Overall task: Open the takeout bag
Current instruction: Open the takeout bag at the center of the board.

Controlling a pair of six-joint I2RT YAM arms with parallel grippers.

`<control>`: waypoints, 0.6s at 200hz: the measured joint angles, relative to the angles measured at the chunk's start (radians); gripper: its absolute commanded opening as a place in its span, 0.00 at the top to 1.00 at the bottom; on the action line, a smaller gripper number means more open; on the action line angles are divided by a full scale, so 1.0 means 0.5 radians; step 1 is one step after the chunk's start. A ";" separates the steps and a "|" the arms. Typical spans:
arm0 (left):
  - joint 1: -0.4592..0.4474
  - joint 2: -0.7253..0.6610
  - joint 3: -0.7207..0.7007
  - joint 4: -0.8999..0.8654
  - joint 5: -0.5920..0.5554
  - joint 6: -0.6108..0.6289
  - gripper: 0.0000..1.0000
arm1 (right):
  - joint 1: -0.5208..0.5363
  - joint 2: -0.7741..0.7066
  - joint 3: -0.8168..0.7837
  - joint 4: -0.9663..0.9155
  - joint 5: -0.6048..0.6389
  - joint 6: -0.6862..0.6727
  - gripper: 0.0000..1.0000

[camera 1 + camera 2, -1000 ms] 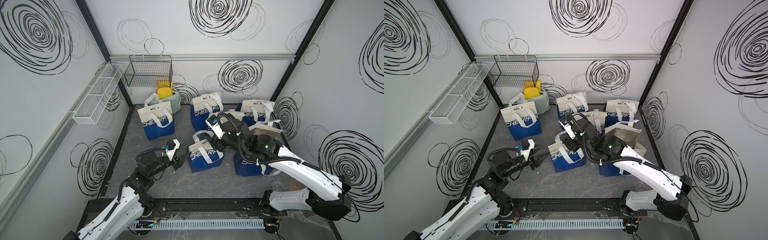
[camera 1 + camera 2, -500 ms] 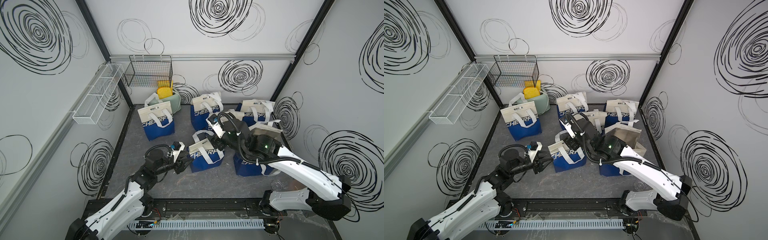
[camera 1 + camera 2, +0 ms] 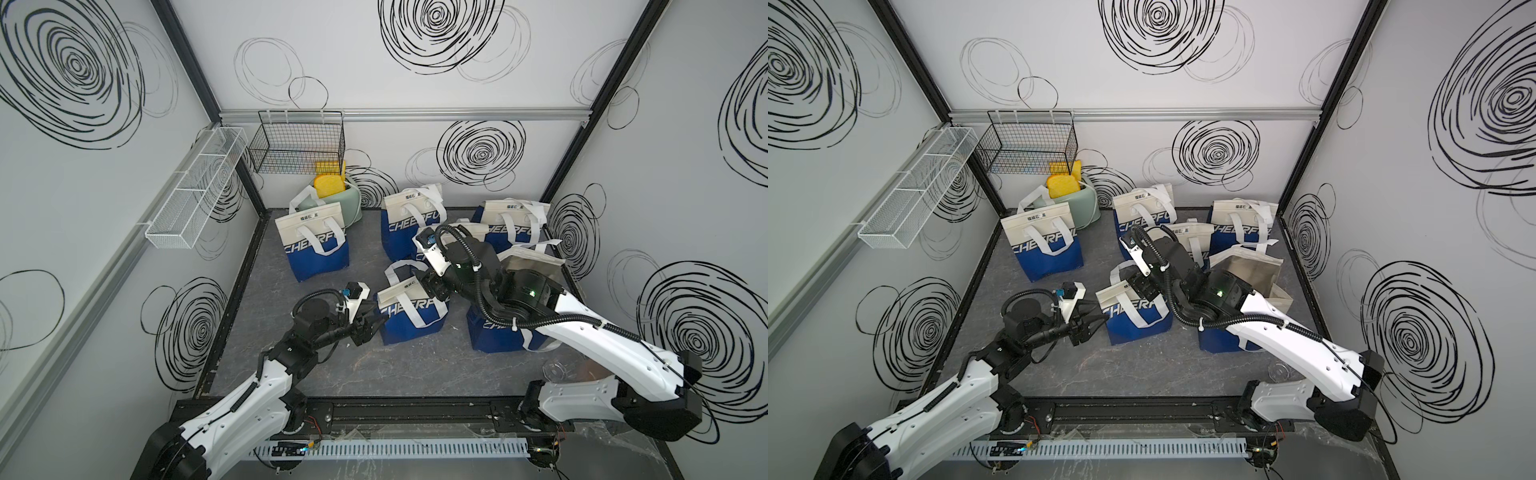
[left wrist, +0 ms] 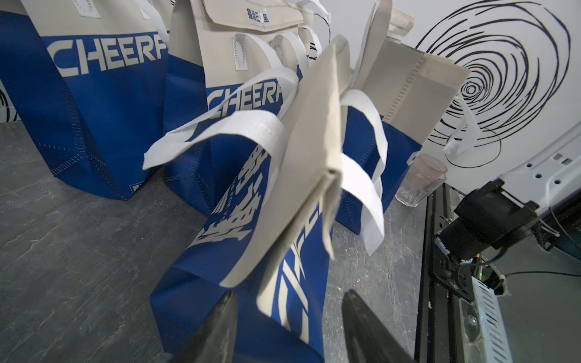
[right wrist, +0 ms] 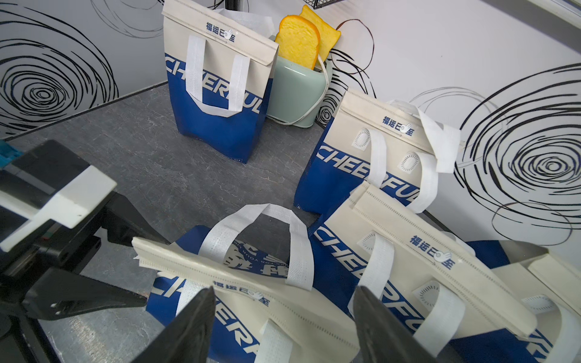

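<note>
occl: open bag (image 3: 534,264) part behind R arm (image 3: 590,336) | glass (image 3: 556,369) faint | L fingers (image 4: 217,330) cropped

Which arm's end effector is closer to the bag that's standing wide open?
Right. The right end effector hangs over the middle bag beside the open bag; the left end effector is at the middle bag's far end.

Mint toaster (image 3: 351,206) with bread slices (image 3: 328,186), black wire basket (image 3: 297,143), white mesh rack (image 3: 195,191), glass (image 4: 419,180)

Both top views look down over everything; both wrist cameras closely face one takeout bag (image 4: 245,226).
</note>
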 measured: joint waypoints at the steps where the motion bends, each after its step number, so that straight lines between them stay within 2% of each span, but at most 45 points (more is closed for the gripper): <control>1: 0.000 0.003 0.000 0.003 0.000 -0.001 0.43 | 0.000 -0.001 0.000 0.000 -0.001 0.000 0.28; 61: -0.045 0.210 0.004 0.138 0.025 -0.021 0.45 | 0.013 0.000 0.000 0.000 0.005 0.011 0.28; 120: -0.078 0.156 0.004 0.243 0.010 -0.029 0.47 | 0.024 0.000 0.000 0.000 0.020 0.018 0.28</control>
